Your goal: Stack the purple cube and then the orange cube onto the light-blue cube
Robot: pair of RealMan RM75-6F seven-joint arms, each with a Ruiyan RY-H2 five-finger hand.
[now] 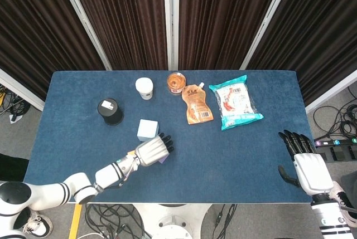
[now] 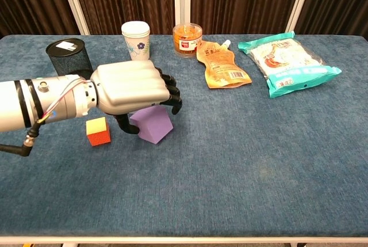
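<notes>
The purple cube sits tilted under my left hand, whose fingers curl over its top and whose thumb presses its left side. From the head view only a sliver of the purple cube shows beneath my left hand. The light-blue cube stands just beyond the hand; the chest view hides it. An orange cube with a yellow top rests left of the purple one. My right hand hovers with its fingers spread and nothing in it, at the table's front right edge.
Along the back stand a black mesh cup, a white paper cup and an orange-filled jar. An orange pouch and a teal snack bag lie right of them on the blue table.
</notes>
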